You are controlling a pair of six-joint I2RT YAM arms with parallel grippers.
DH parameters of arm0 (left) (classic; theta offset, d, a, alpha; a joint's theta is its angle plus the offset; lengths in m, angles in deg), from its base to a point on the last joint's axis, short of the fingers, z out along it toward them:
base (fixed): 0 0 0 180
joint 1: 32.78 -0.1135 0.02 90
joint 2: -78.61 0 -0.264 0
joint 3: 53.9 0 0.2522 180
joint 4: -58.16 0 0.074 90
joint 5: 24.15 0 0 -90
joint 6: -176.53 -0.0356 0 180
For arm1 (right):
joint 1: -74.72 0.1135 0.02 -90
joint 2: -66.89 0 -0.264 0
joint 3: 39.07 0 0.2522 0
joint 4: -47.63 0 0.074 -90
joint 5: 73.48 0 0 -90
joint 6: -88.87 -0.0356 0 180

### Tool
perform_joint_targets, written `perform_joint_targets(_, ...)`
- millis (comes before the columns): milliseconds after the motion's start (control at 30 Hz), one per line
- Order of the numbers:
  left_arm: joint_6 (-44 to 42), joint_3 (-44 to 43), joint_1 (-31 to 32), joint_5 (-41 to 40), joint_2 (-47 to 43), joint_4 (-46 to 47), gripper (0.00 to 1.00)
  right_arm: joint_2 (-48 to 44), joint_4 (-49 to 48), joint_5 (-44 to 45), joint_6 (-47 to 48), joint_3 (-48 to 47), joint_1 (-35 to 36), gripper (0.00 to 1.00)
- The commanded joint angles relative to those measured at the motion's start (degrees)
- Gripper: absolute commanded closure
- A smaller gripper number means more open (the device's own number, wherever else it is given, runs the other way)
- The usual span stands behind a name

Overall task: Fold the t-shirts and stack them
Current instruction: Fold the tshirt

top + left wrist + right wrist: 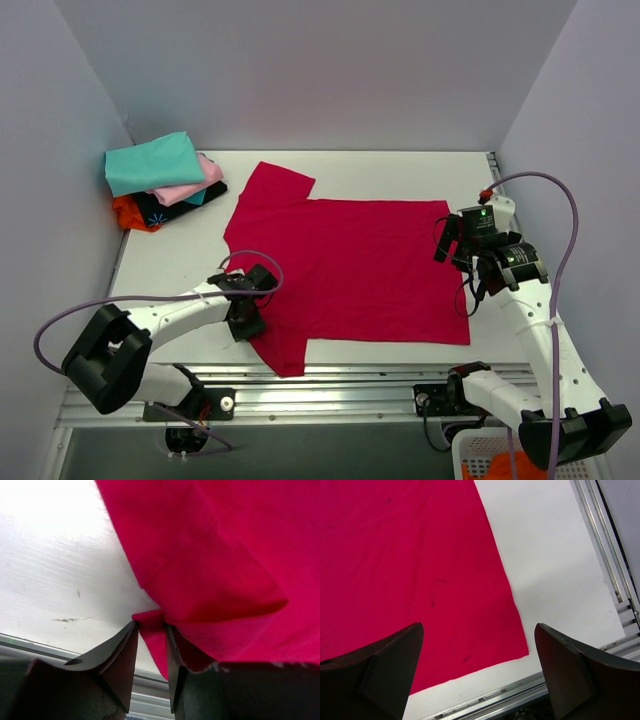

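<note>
Left gripper (151,626) is closing on the near sleeve of a large crimson-red cloth t-shirt (350,270), likely to fold it inward, while right gripper (479,630) is hovering, jaws apart, over the hem

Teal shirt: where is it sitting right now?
In the overhead view the teal shirt tops the small pile of folded shirts at the table's far left corner, left of the spread red shirt.
</note>
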Motion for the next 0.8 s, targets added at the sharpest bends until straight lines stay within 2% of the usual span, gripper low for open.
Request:
perform_joint_targets(0, 0.63, -0.17, -0.12, 0.05, 6.34, 1.28, 0.65, -0.65, 1.27, 0.4, 0.87, -0.78, 0.43, 0.11)
perform_joint_targets(67, 0.37, -2.1, 0.14, 1.01, 9.07, -0.65, 0.72, -0.91, 1.27, 0.58, 0.69, -0.7, 0.34, 0.11)
perform_joint_targets(233, 2.12, -3.08, 0.93, 4.26, 11.28, -4.78, 0.74, -1.35, 1.36, 0.84, 0.69, -0.87, 0.43, 0.11)
perform_joint_targets(333, 3.52, -2.46, 1.89, 7.08, 10.23, -7.5, 0.79, -1.7, 1.36, 1.02, 0.6, -0.79, 0.43, 0.1)
perform_joint_targets(367, 4.57, -2.02, 2.51, 7.61, 9.61, -7.78, 0.83, -1.7, 1.19, 1.02, 0.6, -0.79, 0.43, 0.1)
perform_joint_targets(400, 5.02, -0.89, 3.38, 8.57, 8.91, -7.87, 0.93, -1.97, 1.1, 1.1, 0.52, -0.61, 0.43, 0.11)
perform_joint_targets(433, 5.72, -0.18, 3.65, 8.93, 7.43, -7.43, 0.97, -1.97, 0.92, 1.19, 0.43, -0.52, 0.43, 0.1)
perform_joint_targets(600, 6.52, -0.16, 4.18, 8.93, 4.78, -8.65, 0.98, -1.62, 0.57, 0.58, 0.69, -0.17, 0.43, 0.1)
perform_joint_targets(767, 9.93, -5.44, 6.82, 4.54, -0.66, -21.65, 0.98, -1.7, 0.04, 0.22, 0.78, 0.18, 0.43, 0.11)
